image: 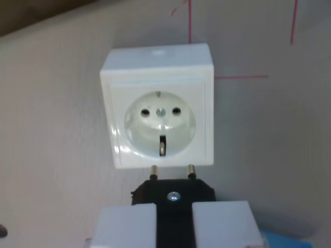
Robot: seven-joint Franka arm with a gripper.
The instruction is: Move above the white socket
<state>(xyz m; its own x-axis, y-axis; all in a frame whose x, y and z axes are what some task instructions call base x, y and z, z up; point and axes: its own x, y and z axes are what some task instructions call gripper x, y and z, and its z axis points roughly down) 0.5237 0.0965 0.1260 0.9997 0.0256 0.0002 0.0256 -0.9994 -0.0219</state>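
Socket (158, 106) sits mid-frame on the table (51, 155), just beyond the plug (173, 192) that your gripper (174, 227) pinches between white fingers (126, 225). Ease forward until the two pins (153, 172) line up over the two holes, keeping the plug square. No brand or writing is readable, only red lines (190, 20) on the table.
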